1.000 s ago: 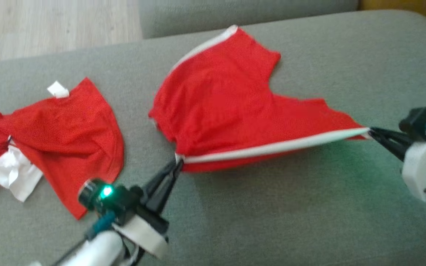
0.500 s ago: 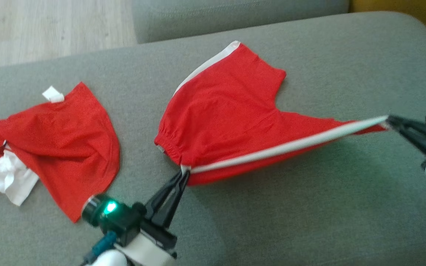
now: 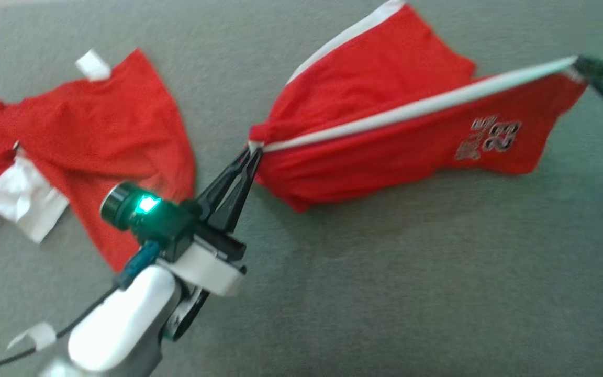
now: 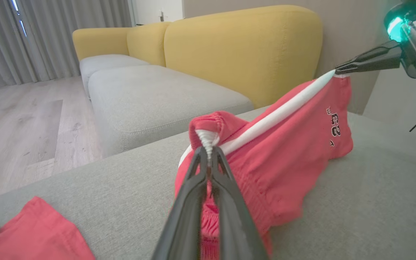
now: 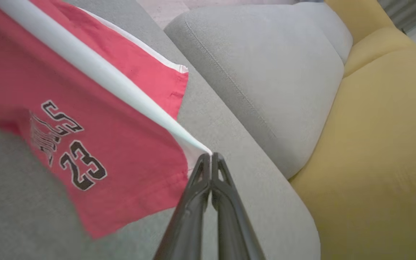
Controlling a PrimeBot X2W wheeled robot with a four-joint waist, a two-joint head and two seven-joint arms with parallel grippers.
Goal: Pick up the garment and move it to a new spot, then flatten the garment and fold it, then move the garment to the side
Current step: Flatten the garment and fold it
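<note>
**Red shorts pulled taut between two clenched grippers over the grey cushion**

Head view: the shorts (image 3: 385, 162) lie across the upper right of a grey cushion (image 3: 385, 293), with their white stripe (image 3: 411, 107) drawn into a straight line. The left gripper (image 3: 253, 149) has its fingers pinched shut on the gathered waistband end of that stripe. The right gripper (image 3: 579, 63) grips the far hem end at the picture's right edge. A blurred print sits on the leg near the right gripper. A second red garment (image 3: 97, 131), with white patches and a white tag (image 3: 92, 65), lies crumpled well apart on the left.

Left wrist view: the gripper's own fingers (image 4: 193, 202) close on the white ribbed tip of the waistband (image 4: 213, 124). From this low angle the stripe climbs to the right gripper (image 4: 338, 68), which is held higher. The cloth below the stripe hangs down onto the cushion. This view adds the room behind: a yellow sofa (image 4: 244, 47) with grey seats, a wooden floor (image 4: 20, 126) and curtains (image 4: 49, 36). A corner of the second garment shows at the lower left.

Right wrist view: the right gripper's fingers (image 5: 193, 202) meet tightly on the stripe's tip at the hem corner. Here the print (image 5: 81, 164) is sharp enough to read: dark outlined letters above the number 23. The yellow sofa fills the right side.
</note>
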